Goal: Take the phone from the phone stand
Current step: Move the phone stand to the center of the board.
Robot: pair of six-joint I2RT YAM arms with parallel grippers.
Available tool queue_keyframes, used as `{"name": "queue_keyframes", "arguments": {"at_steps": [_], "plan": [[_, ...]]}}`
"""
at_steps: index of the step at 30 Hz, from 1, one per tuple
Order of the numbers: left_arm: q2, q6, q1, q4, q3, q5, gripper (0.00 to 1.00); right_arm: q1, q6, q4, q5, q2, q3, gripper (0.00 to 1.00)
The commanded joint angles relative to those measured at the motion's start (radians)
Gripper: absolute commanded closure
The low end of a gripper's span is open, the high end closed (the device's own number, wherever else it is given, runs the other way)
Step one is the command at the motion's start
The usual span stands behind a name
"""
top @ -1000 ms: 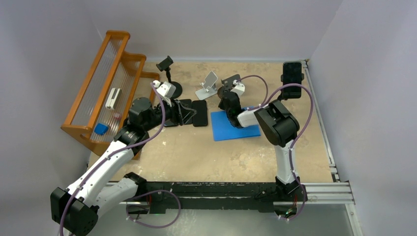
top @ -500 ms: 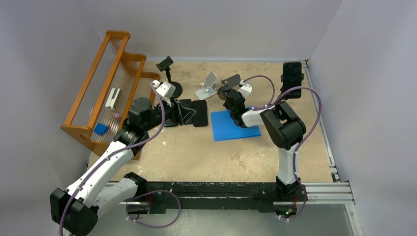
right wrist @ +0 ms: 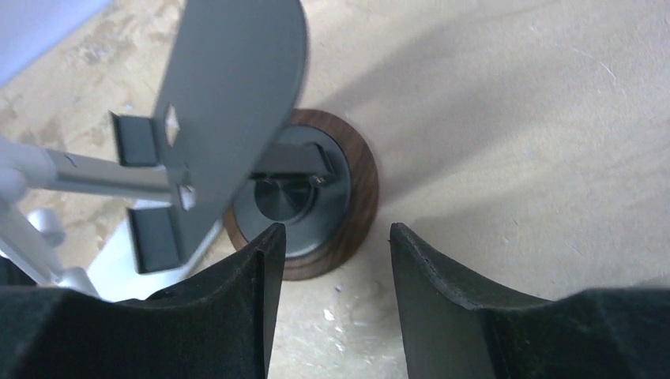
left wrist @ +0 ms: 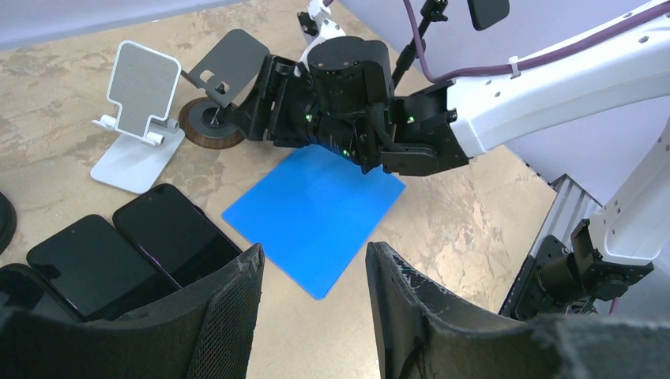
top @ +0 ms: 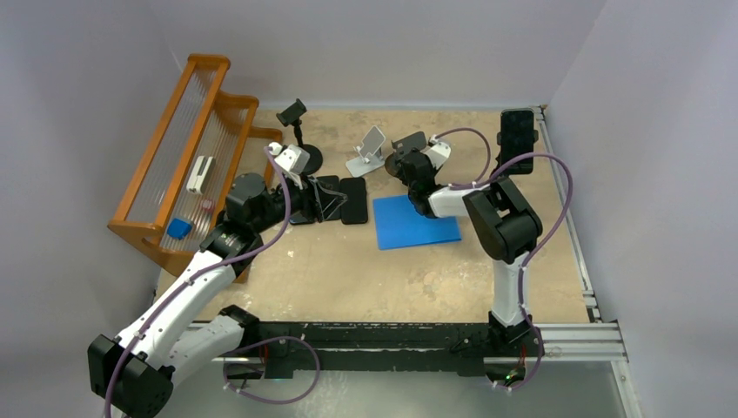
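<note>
A black phone (top: pixel 518 129) stands upright in a phone stand at the back right corner, apart from both grippers. In the left wrist view only the lower end of that phone (left wrist: pixel 487 9) shows at the top edge. My right gripper (right wrist: pixel 336 230) is open and empty, low over the table just before the wooden round base (right wrist: pixel 348 205) of an empty grey stand (right wrist: pixel 229 87). From above, the right gripper (top: pixel 405 164) sits by that grey stand (top: pixel 411 141). My left gripper (left wrist: pixel 314 249) is open and empty over the table, beside three black phones (left wrist: pixel 170 233) lying flat.
A blue mat (top: pixel 416 222) lies mid-table with nothing on it. An empty white stand (top: pixel 369 150) and a black clamp stand (top: pixel 294 115) are at the back. An orange rack (top: pixel 187 157) fills the left side. White walls close in the table.
My right gripper has lifted off the table, moved back toward the grey stand and gone from shut to open. The left arm has stayed still.
</note>
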Motion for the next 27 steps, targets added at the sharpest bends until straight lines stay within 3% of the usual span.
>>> {"name": "queue_keyframes", "arguments": {"at_steps": [1,12,27], "plan": [[-0.021,-0.003,-0.005,0.026,0.041,0.004,0.51,-0.006,0.003,0.003,0.032,0.017,0.076,0.45],[-0.020,-0.005,-0.005,0.028,0.042,0.012,0.51,-0.009,-0.011,-0.022,-0.028,0.077,0.129,0.48],[-0.022,-0.008,-0.005,0.030,0.042,0.018,0.51,0.017,-0.046,0.013,-0.065,0.110,0.141,0.62]]}}
